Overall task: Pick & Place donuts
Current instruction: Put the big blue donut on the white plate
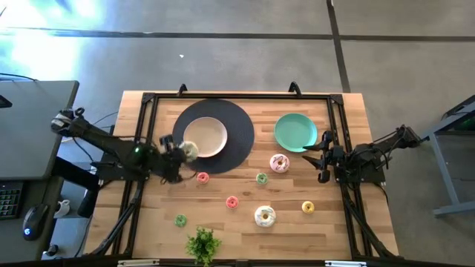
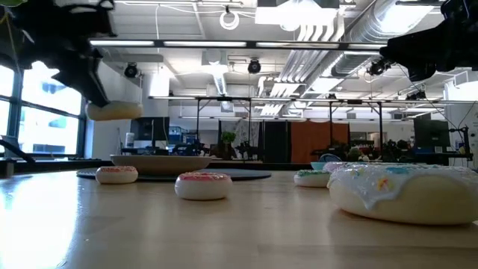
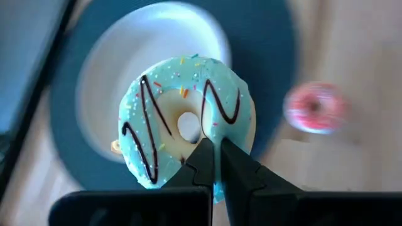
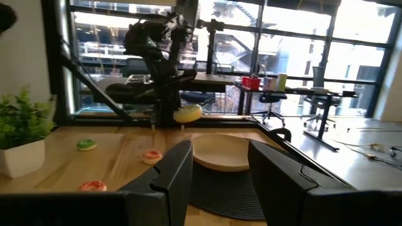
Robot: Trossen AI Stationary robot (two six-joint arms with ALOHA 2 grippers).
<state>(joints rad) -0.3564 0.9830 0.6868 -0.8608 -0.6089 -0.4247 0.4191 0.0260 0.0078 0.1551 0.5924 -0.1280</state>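
My left gripper [image 3: 217,150] is shut on a donut with pale blue-green icing, sprinkles and dark zigzag lines [image 3: 188,119]. It holds the donut [image 1: 190,150] in the air over the left rim of the beige plate [image 1: 211,133], which lies on a dark round mat [image 1: 237,144]. The low view shows the same donut [image 2: 113,110] well above the table. My right gripper [image 1: 324,159] stands open at the table's right, beside the teal plate [image 1: 295,131], holding nothing. My left gripper has the donut by the ring's band right beside the hole [image 3: 217,135], on the side nearest the wrist. The fingertips [image 3: 202,157] stand close together, a strip of icing between them. They slant down from the table's left. The donut is lifted clear, roughly level, icing up.
On the wood lie a pink-iced donut [image 1: 279,163], a white-iced donut [image 1: 265,216] and small rings: red [image 1: 202,177], green [image 1: 261,178], red [image 1: 231,202], yellow [image 1: 308,207], green [image 1: 180,219]. A potted plant [image 1: 202,243] stands at the near edge.
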